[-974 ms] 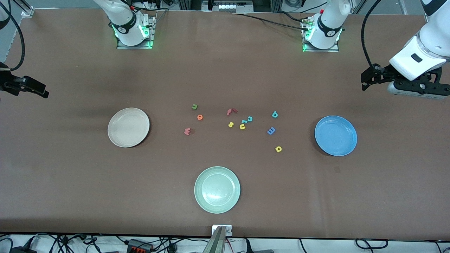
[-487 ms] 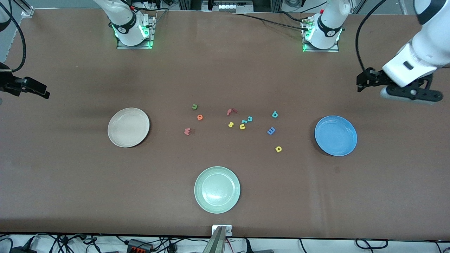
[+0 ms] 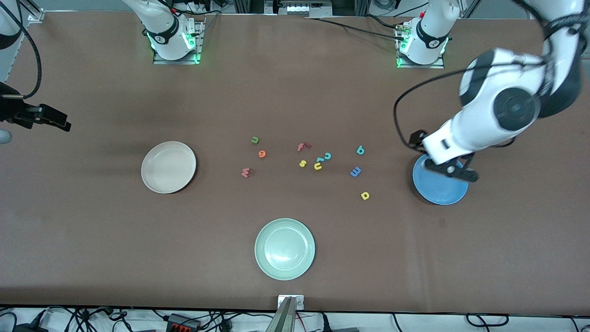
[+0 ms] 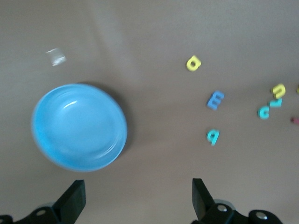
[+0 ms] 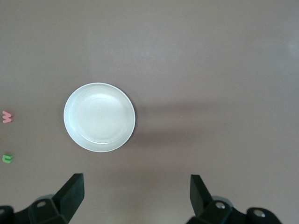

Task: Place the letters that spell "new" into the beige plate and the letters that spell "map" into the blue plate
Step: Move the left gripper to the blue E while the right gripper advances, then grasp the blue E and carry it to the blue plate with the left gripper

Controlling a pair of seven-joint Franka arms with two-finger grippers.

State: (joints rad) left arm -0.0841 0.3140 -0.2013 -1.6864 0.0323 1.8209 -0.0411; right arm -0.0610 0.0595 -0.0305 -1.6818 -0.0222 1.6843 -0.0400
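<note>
Blue m (image 4: 215, 100) on table, outside left gripper (image 4: 135, 200) spread jaws.

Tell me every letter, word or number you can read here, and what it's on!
"n": dark green foam letter
"e": orange one
"w": pinkish-red one
"f": red one
"s": yellow one
"m": blue one
Other foam letters can't be read surely. Plates carry no writing.
</note>
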